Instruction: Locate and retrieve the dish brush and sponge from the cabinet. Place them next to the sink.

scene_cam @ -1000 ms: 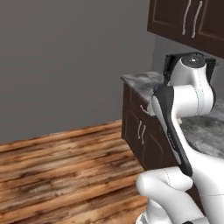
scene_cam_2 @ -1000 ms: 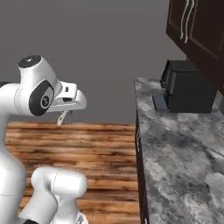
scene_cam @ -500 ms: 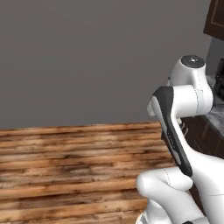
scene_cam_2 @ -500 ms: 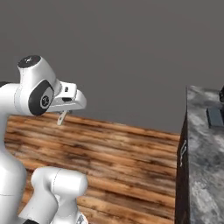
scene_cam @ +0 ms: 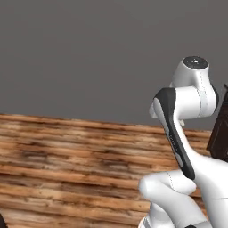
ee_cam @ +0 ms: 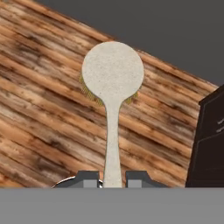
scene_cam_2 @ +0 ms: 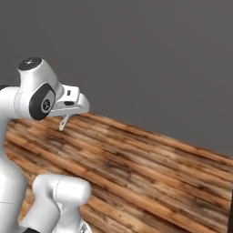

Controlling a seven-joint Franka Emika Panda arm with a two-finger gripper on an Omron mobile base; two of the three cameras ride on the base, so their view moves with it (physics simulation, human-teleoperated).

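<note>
We've got the gripper (ee_cam: pixel 112 178) pinched on just the thin handle end of the cream round-headed dish brush (ee_cam: pixel 112 78), so we reckon a base swing could twist it loose over the wood-plank floor (ee_cam: pixel 39 118).

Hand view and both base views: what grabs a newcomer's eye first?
In the hand view, the dish brush stands out: round cream head up, handle running down into the shut gripper, over the wooden floor. In the base views, the white arm stands against a plain grey wall. A dark cabinet edges the hand view's right.
</note>
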